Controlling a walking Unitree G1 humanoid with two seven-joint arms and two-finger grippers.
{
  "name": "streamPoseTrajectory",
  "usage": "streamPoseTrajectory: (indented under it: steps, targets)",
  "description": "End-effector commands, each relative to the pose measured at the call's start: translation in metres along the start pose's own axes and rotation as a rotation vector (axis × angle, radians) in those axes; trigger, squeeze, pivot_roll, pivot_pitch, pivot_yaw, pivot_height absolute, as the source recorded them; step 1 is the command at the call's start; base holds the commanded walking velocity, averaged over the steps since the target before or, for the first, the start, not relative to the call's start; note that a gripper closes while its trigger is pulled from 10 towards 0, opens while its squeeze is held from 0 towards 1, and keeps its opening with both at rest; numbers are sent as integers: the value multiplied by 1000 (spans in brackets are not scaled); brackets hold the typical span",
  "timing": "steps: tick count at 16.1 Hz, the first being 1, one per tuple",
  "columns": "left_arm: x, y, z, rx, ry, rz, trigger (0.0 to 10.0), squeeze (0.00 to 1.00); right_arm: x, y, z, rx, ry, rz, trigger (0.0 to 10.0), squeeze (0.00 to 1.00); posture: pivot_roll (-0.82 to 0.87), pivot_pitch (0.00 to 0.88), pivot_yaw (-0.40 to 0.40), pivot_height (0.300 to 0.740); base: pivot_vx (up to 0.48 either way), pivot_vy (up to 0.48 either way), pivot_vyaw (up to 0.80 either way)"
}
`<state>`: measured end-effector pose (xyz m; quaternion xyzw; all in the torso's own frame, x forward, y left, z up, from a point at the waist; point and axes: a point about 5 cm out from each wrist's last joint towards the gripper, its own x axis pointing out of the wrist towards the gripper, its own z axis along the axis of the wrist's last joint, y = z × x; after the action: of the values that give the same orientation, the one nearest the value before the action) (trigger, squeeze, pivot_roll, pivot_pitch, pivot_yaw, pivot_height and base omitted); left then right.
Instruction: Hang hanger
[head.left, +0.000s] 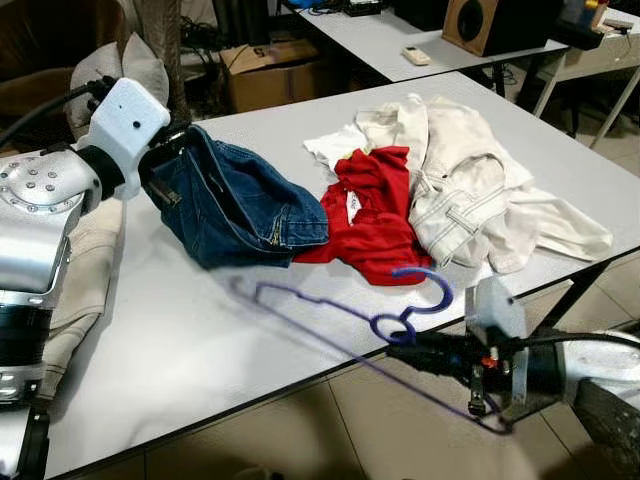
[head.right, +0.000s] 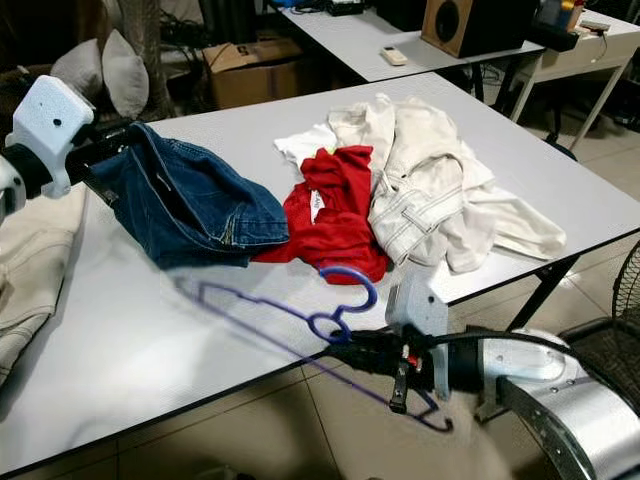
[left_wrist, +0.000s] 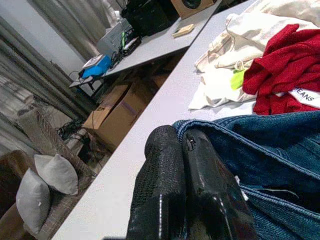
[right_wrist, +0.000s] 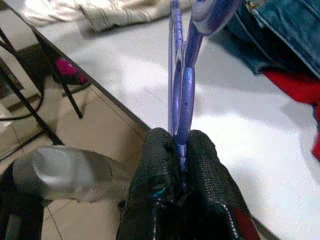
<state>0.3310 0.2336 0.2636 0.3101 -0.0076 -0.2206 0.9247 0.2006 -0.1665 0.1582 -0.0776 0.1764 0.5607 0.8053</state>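
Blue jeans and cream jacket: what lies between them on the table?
A red shirt lies between the blue jeans and the cream jacket, touching both, in the left eye view.

Bare worktop (head.left: 180, 330) is lying open along the near edge. Denim jeans (head.left: 235, 205), red garment (head.left: 375, 215) and cream clothing (head.left: 470, 195) are crowding the middle and far side, blocking passage there; purple hanger (head.left: 340, 320) is overhanging the near edge.

A white label (left_wrist: 306, 95) on the red garment (left_wrist: 280, 65) reads "EANS", partly cut off.
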Motion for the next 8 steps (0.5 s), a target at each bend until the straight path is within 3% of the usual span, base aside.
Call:
streamPoseTrajectory:
  steps: [1, 4, 8]
  targets:
    - [-1, 5, 5, 33, -6, 15, 0, 0, -3, -4, -1, 13, 23, -33, 10000, 0, -157, 0, 81, 740, 0, 0, 0]
    - [-7, 7, 2, 49, 11, 8, 0, 0, -8, -12, -3, 18, 63, -100, 10000, 0, -151, 0, 71, 740, 0, 0, 0]
    - [-16, 0, -6, 74, 46, -42, 0, 0, -21, -44, -7, 41, 138, -310, 10000, 0, -148, 0, 53, 740, 0, 0, 0]
